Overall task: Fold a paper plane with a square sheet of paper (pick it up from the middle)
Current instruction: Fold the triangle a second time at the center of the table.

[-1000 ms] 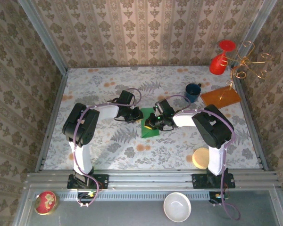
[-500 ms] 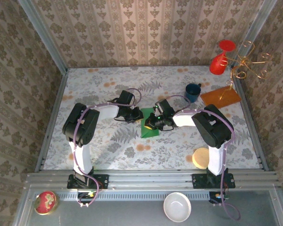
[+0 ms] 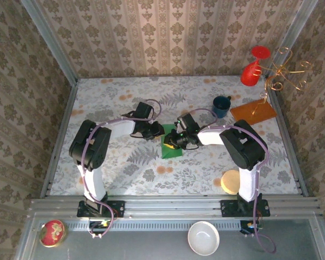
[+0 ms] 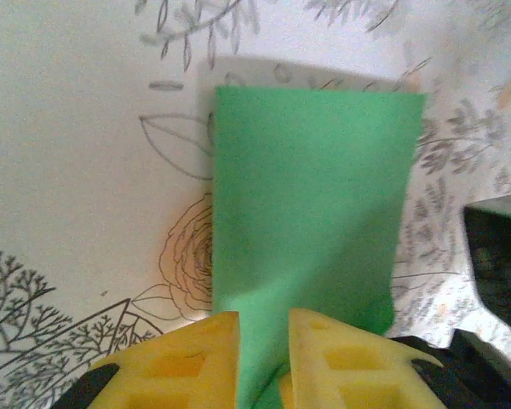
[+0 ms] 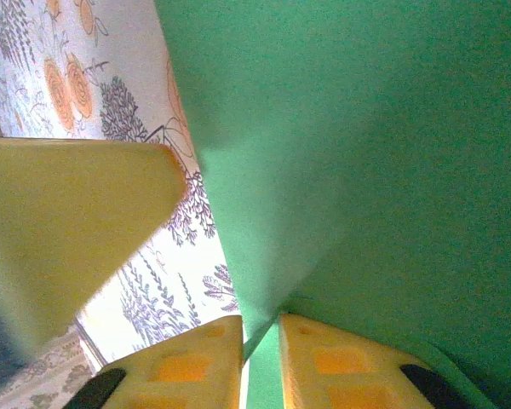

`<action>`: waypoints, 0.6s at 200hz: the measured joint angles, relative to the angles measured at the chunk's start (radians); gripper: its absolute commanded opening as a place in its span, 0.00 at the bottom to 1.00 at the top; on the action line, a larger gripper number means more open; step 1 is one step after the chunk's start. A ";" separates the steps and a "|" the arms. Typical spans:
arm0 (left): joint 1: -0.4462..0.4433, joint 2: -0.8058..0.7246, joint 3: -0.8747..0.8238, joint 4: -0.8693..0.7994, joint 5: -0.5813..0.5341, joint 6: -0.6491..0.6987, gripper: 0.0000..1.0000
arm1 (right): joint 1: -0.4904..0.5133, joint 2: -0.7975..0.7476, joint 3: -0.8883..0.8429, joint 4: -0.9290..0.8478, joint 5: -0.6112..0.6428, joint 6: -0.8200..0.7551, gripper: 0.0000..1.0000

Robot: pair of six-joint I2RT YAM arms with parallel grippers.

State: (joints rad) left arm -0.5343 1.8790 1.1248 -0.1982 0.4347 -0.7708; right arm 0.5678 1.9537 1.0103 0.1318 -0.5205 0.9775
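Two fingers of right tool [image 5: 260, 324] newly parted, green paper [image 5: 366, 170] between

Both arms reach inward, and we see the left arm [image 3: 92, 145] and right arm [image 3: 244, 142] with wrists nearly meeting. The left gripper [image 4: 264, 317] is slightly open over green paper [image 4: 311, 196]. On the right gripper [image 5: 261, 322] we note the jaws barely parted.

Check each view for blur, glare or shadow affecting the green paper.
Top external: sharp, evenly lit, green paper clear. Left wrist: soft focus, faint shadow past the paper's far edge on the tablecloth. Right wrist: too close, paper blurred, shaded along its fold; tablecloth washed out at lower left.
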 measured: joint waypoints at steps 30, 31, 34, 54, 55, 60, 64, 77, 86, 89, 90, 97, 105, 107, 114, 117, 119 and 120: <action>0.007 -0.106 -0.072 0.023 -0.022 -0.017 0.24 | 0.000 0.000 0.007 -0.003 -0.010 -0.005 0.29; 0.007 -0.108 -0.075 0.024 -0.023 -0.018 0.24 | 0.000 0.000 0.007 -0.003 -0.010 -0.005 0.29; 0.006 -0.121 -0.087 0.027 -0.025 -0.021 0.24 | 0.000 0.000 0.009 -0.006 -0.010 -0.005 0.29; -0.003 -0.194 -0.167 0.033 -0.038 -0.040 0.22 | 0.000 0.000 0.012 -0.009 -0.012 -0.006 0.30; -0.005 -0.198 -0.172 0.033 -0.039 -0.041 0.22 | 0.000 0.000 0.012 -0.009 -0.012 -0.006 0.30; -0.010 -0.213 -0.188 0.033 -0.042 -0.045 0.21 | 0.000 0.000 0.012 -0.010 -0.012 -0.006 0.30; -0.014 -0.223 -0.200 0.033 -0.045 -0.047 0.20 | 0.000 0.000 0.014 -0.012 -0.012 -0.008 0.29; -0.039 -0.255 -0.234 0.033 -0.054 -0.059 0.17 | 0.000 0.000 0.019 -0.026 -0.012 -0.010 0.28; -0.062 -0.274 -0.254 0.034 -0.059 -0.068 0.15 | 0.000 0.000 0.021 -0.033 -0.012 -0.013 0.27; -0.070 -0.280 -0.260 0.034 -0.061 -0.073 0.15 | 0.000 0.000 0.021 -0.035 -0.012 -0.013 0.27; -0.072 -0.282 -0.262 0.034 -0.062 -0.073 0.14 | 0.000 0.000 0.021 -0.035 -0.012 -0.013 0.27; -0.090 -0.293 -0.275 0.035 -0.067 -0.080 0.14 | 0.000 0.000 0.021 -0.038 -0.012 -0.014 0.27; -0.108 -0.304 -0.290 0.042 -0.069 -0.089 0.13 | 0.000 0.000 0.023 -0.042 -0.012 -0.016 0.29; -0.113 -0.306 -0.295 0.045 -0.070 -0.092 0.13 | -0.001 0.000 0.023 -0.043 -0.013 -0.017 0.29; -0.127 -0.314 -0.309 0.055 -0.070 -0.101 0.13 | -0.002 0.000 0.024 -0.047 -0.014 -0.021 0.30; -0.132 -0.316 -0.315 0.060 -0.071 -0.105 0.13 | -0.002 0.000 0.025 -0.048 -0.014 -0.024 0.30; -0.135 -0.317 -0.319 0.063 -0.071 -0.106 0.13 | -0.002 0.000 0.025 -0.048 -0.015 -0.025 0.30; -0.136 -0.317 -0.320 0.064 -0.071 -0.107 0.13 | -0.002 0.000 0.025 -0.049 -0.015 -0.025 0.30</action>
State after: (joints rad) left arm -0.6701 1.5620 0.8043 -0.1337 0.3637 -0.8780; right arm 0.5659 1.9537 1.0355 0.0830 -0.5354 0.9524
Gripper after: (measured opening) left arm 0.131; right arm 0.290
